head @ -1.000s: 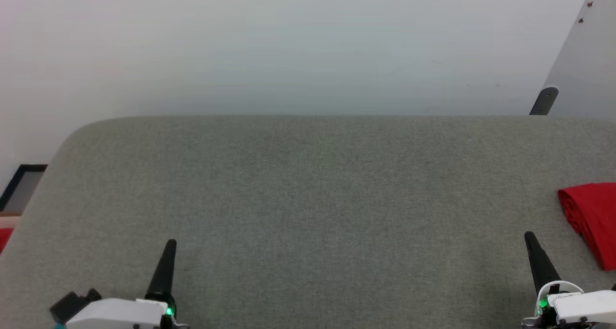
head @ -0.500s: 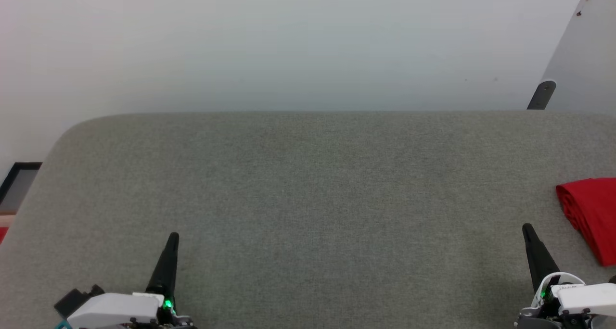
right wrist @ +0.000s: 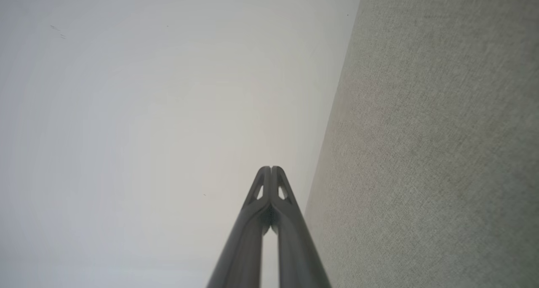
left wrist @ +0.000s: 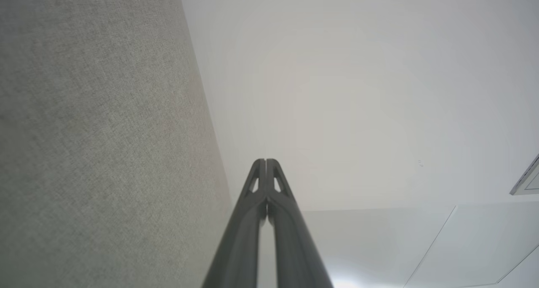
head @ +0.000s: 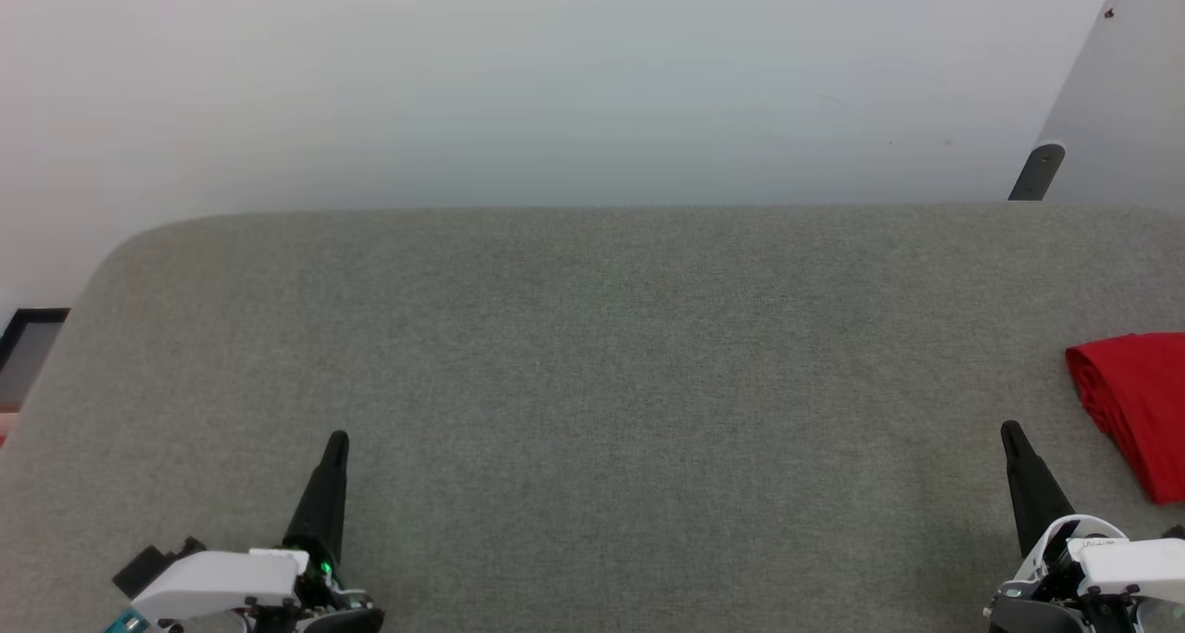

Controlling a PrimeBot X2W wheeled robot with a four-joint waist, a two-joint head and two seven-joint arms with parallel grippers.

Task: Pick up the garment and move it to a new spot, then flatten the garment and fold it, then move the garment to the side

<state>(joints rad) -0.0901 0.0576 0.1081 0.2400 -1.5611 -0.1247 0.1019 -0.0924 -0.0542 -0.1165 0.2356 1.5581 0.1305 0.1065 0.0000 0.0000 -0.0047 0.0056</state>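
Grey upholstered surface (head: 592, 355) lies beneath the left gripper (head: 337, 440) and right gripper (head: 1009, 429), both closed and empty, folded red fabric (head: 1134, 402) just right of the latter.

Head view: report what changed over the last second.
The whole picture slid upward, so the camera moved, not the things. The left hand and right hand stayed shut and empty over the near side of the grey surface. The folded red cloth stayed put at the right.
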